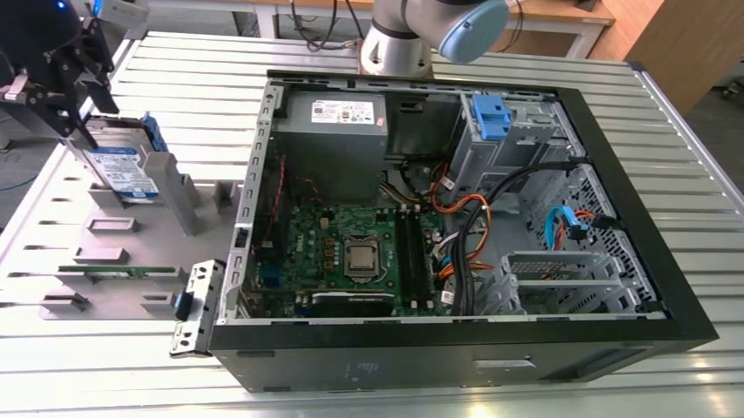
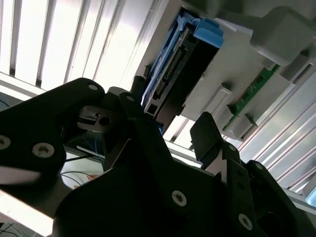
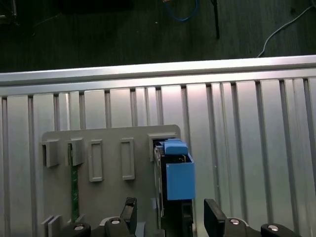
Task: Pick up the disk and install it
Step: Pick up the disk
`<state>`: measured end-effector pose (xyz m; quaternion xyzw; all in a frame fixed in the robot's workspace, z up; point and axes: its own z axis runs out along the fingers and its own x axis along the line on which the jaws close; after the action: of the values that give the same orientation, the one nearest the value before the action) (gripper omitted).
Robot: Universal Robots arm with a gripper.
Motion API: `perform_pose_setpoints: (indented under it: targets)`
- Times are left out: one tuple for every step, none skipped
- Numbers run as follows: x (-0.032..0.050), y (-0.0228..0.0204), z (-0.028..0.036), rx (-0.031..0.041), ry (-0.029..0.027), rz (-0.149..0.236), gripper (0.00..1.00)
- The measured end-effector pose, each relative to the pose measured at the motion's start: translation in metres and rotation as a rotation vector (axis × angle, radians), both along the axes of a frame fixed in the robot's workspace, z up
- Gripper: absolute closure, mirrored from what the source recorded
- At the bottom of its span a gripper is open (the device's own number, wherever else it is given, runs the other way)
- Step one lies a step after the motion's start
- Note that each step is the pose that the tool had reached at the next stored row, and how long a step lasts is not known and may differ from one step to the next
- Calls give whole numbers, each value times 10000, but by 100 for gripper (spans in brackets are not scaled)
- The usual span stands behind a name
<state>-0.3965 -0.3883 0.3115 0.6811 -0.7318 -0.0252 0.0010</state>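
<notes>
Gripper shown spread, fingers set either side of the disk, which is stood on edge in the gray holder. A centred, square closure is advised, so tilting is avoided.

The disk is silver and black, with a white-and-blue printed label and bright blue plastic rails. Its holder is pale gray, the thin circuit strip is green, and the gripper is matte black with silver screw heads. The table is silvery metal ribbed in parallel slats. The computer case is black, with a green motherboard, a gray power supply bearing a white sticker, a blue drive caddy, and orange, black and light-blue cables.
</notes>
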Motion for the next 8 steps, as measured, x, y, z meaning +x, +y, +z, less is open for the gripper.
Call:
perform_pose_setpoints:
  targets:
    - [0, 0, -8, 0, -1, 51, 36]
    - [0, 0, -17, 0, -1, 81, 36]
    - [0, 0, -23, 0, -1, 98, 36]
    - [0, 0, -25, -2, 1, 100, 36]
    - [0, 0, -26, -2, 2, 102, 36]
    - [0, 0, -28, -1, -3, 102, 36]
    - [-2, 0, -32, 4, -27, 102, 36]
    - [-5, 1, -38, 14, -82, 100, 36]
